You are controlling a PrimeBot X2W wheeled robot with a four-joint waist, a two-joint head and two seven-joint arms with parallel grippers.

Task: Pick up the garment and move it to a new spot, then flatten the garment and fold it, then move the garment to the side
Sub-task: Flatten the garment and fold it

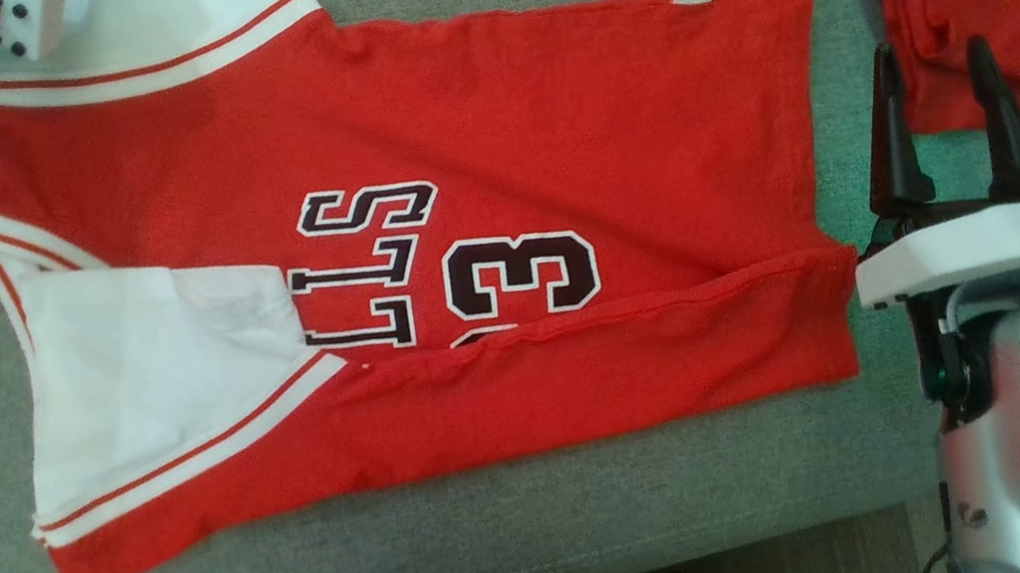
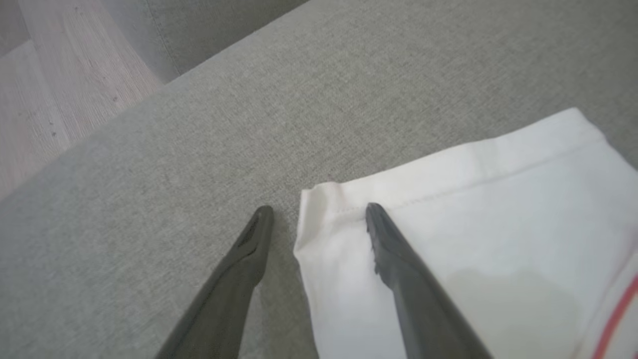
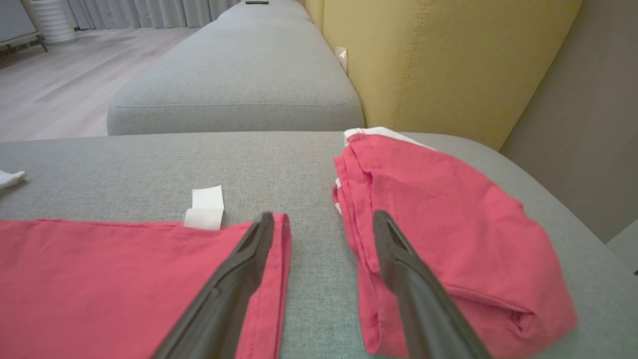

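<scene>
Garment [image 1: 596, 117], sleeve [image 2: 473, 224] under left fingers [image 2: 389, 249], hem [image 1: 803, 118] beside right fingers [image 1: 896, 142]

A red jersey [image 1: 490, 152] with white sleeves [image 1: 143, 373] lies spread on a grey sofa [image 1: 540, 493], the right gripper [image 1: 931, 54] open-fingered just beside it

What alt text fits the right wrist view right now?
Open right gripper over a grey cushion, straddling the gap between a corner of the red jersey and a folded red garment. A white tag pokes out from the jersey's edge.
</scene>
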